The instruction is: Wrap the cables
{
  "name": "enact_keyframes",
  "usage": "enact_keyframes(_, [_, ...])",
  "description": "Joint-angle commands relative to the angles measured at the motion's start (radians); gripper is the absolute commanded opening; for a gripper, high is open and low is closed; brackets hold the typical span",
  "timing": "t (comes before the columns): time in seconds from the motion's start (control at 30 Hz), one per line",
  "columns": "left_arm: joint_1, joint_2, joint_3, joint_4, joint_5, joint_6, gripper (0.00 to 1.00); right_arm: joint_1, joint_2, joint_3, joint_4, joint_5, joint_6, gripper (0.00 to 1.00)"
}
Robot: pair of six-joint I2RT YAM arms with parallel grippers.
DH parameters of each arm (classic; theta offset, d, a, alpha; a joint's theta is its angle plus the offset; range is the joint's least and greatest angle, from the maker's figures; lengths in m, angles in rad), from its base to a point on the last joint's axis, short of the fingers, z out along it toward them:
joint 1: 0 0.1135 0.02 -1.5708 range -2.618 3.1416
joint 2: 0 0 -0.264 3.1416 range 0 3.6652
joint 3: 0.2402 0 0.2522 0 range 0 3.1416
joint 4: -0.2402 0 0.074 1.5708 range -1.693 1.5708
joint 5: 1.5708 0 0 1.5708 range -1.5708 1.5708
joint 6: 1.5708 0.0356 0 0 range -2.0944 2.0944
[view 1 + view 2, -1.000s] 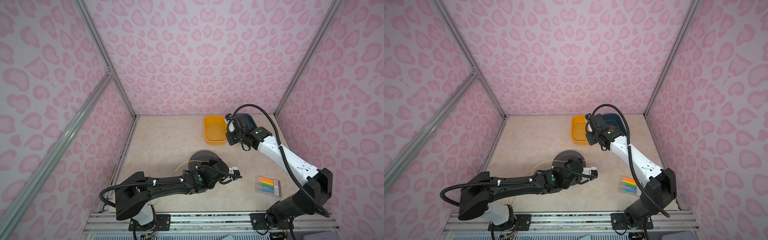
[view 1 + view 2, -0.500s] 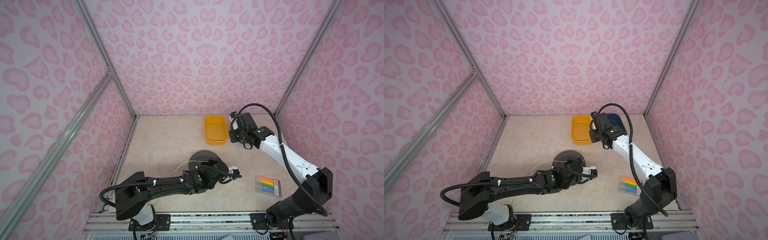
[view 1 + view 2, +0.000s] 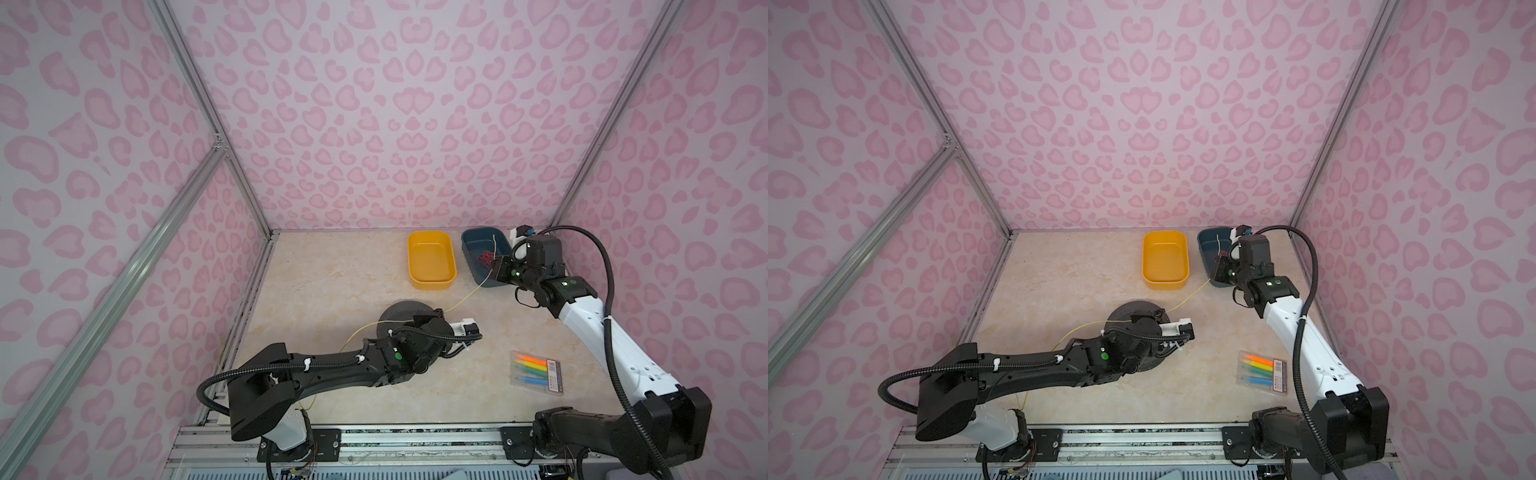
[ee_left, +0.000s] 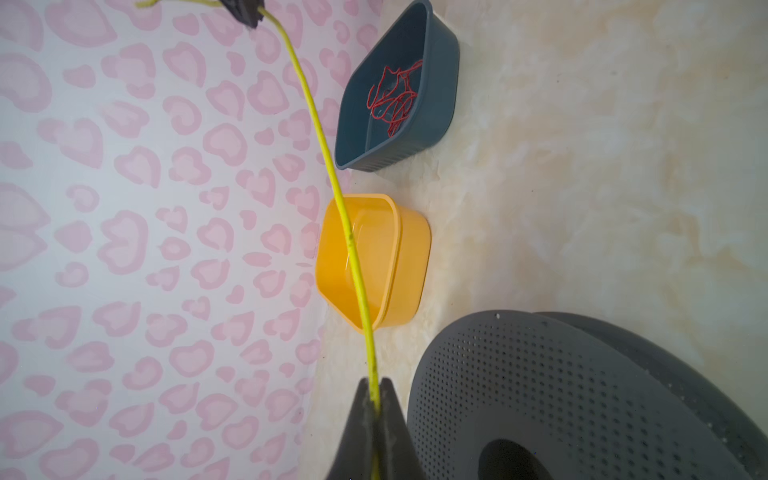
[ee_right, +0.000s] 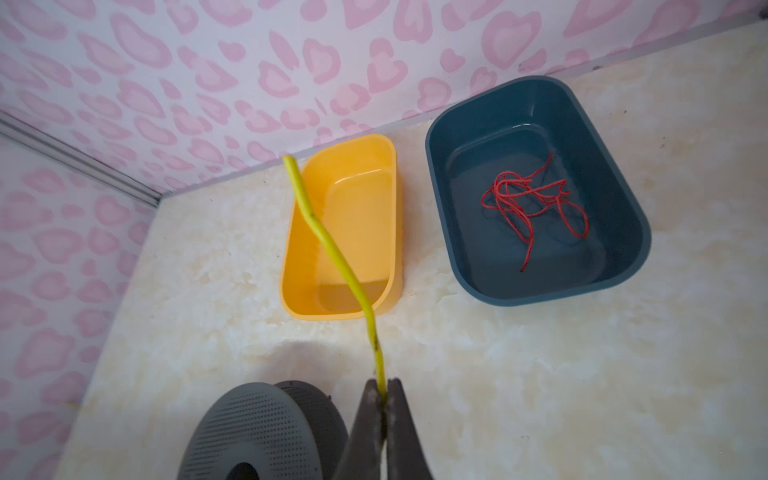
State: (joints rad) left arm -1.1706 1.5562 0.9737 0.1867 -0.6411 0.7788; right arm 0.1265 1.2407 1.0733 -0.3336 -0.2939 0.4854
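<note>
Now both arms share the yellow wire point(image 4: 332, 174). The left pincer point(image 4: 375, 384) is pinched tight on it, the strand squeezed between its two dark fingers point(image 4: 353, 428). It hangs just above the grey perforated reel point(image 3: 397, 318) near the middle of the bench point(image 3: 332, 282). The right pincer point(image 5: 384, 384) is likewise clamped on the wire, raised by the near end of the blue tub point(image 3: 478, 245), as both top views show.

Between the two pincers the wire runs as one slightly bowed span above the bench. Past the right pincer a short free end sticks out with one kink in it. Behind the left pincer the rest of the wire arcs back under the left arm, toward the bench's left edge and front.

A tangle of red wires point(image 5: 536, 208) lies inside the blue tub. The yellow tub point(image 3: 430, 262) sits just beside that tub, against the back wall. A pack of coloured pens point(image 3: 536, 370) lies flat on the bench near the right arm.
</note>
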Motion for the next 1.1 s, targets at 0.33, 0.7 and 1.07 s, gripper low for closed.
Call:
enact_keyframes(0.33, [0.082, -0.034, -0.014, -0.052, 0.215, -0.436, 0.04, -0.236, -0.124, -0.265, 0.755, -0.262, 0.597, 0.0])
enact_keyframes(0.7, [0.089, -0.067, -0.096, -0.008, 0.263, -0.548, 0.04, -0.261, -0.15, -0.306, 0.871, -0.269, 0.663, 0.0])
enact_keyframes(1.07, [0.088, -0.092, -0.138, -0.027, 0.294, -0.578, 0.03, -0.28, -0.144, -0.223, 0.771, -0.245, 0.572, 0.0])
